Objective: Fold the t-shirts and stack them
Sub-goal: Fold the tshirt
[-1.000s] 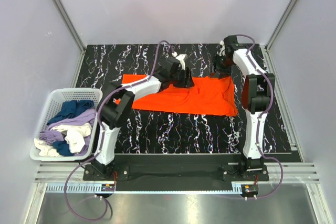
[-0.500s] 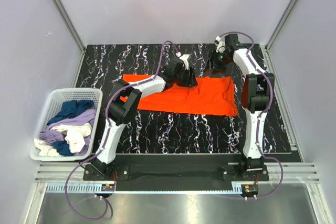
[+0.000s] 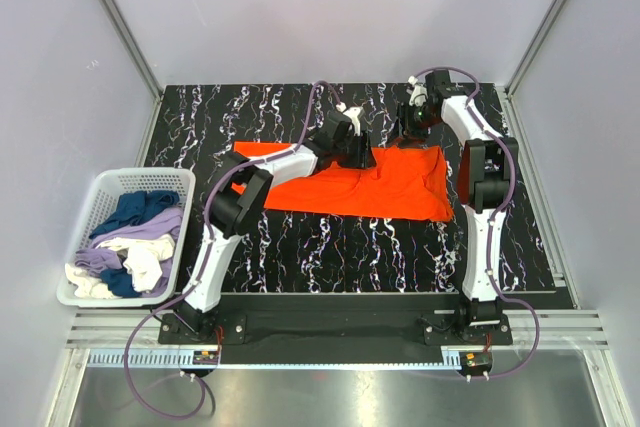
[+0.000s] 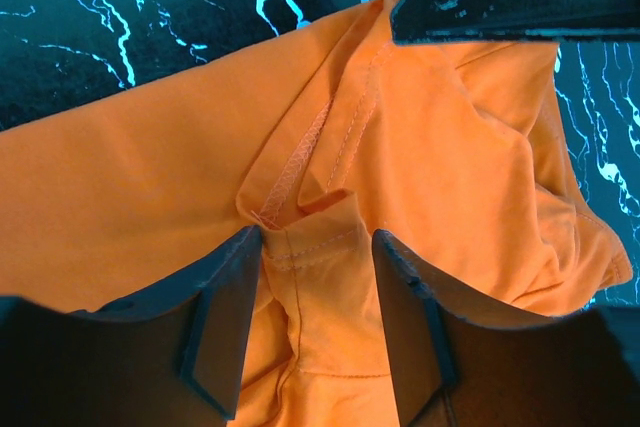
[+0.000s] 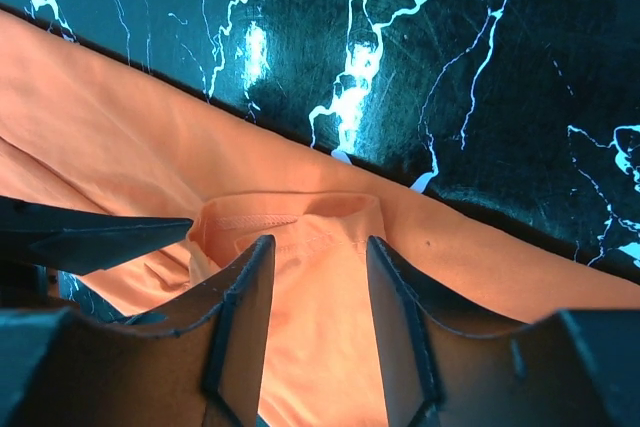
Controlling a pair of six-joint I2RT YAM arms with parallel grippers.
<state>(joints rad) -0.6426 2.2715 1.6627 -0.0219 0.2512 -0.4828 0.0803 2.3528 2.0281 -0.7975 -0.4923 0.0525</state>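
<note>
The orange t-shirt [image 3: 390,182] is lying spread on the worktop [image 3: 330,252], with both arms covering part of its far edge. The left gripper [image 4: 315,247] is straddling a stitched fold and the right gripper [image 5: 320,247] a raised hem. Both are standing half-parted; whether they are pinching cannot be told. Other t-shirts [image 3: 135,237] are lying heaped in the basket [image 3: 100,187], mostly burying one another.

White-and-black arms [image 3: 205,272], purple cables [image 3: 124,367], dark left claw [image 4: 315,242] and right claw [image 5: 320,242].
</note>
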